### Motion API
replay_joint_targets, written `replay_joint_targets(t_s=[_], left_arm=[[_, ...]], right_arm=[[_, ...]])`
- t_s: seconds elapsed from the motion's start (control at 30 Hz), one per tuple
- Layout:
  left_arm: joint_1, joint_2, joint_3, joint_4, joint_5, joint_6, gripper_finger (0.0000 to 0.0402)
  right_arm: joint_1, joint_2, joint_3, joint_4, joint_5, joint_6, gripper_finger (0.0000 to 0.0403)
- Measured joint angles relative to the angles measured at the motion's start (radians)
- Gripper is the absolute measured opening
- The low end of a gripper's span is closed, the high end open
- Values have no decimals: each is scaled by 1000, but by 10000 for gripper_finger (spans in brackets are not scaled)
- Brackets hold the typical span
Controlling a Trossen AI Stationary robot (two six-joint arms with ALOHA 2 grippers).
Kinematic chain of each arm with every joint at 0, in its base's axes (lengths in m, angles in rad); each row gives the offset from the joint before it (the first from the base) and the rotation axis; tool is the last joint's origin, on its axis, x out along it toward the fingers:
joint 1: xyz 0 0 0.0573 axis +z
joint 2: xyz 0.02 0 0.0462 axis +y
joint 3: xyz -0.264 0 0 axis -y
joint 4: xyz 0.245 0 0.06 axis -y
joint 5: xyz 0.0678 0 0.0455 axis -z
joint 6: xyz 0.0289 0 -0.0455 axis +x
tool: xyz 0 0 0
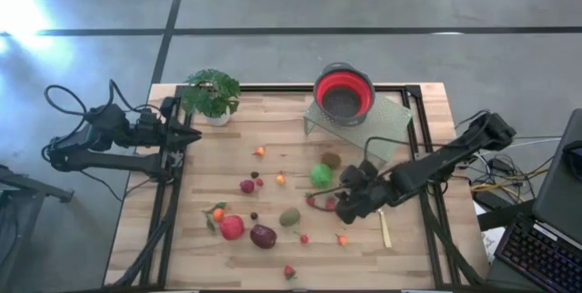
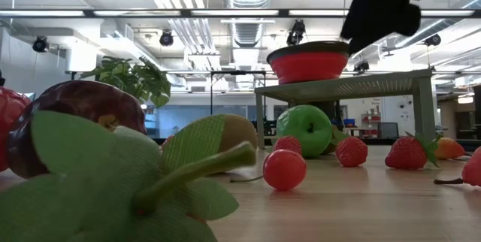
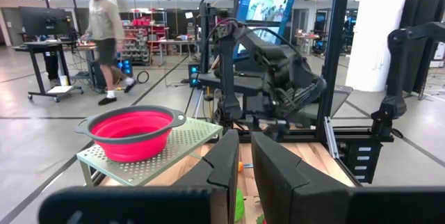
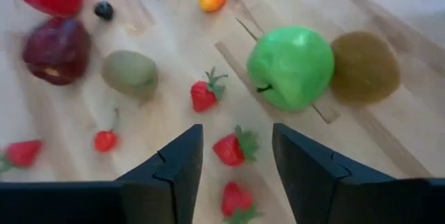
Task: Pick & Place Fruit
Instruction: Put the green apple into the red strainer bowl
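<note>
Several fruit pieces lie scattered on the wooden table: a green apple beside a brown kiwi, a second kiwi, a red apple, a maroon plum, small strawberries and small orange pieces. My right gripper hangs open above the table, slanting down, just on the near side of the green apple. A strawberry lies on the table below the gap between its fingers, untouched. My left gripper waits shut at the table's left edge, pointing level.
A red bowl stands on a perforated metal stand at the far right. A potted plant stands at the far left. A pale-handled knife lies near my right arm. A person walks in the room behind.
</note>
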Motion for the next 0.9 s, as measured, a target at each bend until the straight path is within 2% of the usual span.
replay_joint_targets(t_s=[0.17,0.3,0.53,0.73,0.9], left_arm=[[0,0,0,0,0,0,46],[0,0,0,0,0,0,46],[0,0,0,0,0,0,46],[0,0,0,0,0,0,46],[0,0,0,0,0,0,46]], right_arm=[[0,141,96,-5,71,-136,185],[0,243,196,-65,106,-248,176],[15,392,351,-287,140,-267,145],[40,488,402,-313,230,-279,124],[50,565,438,-319,291,-322,123]])
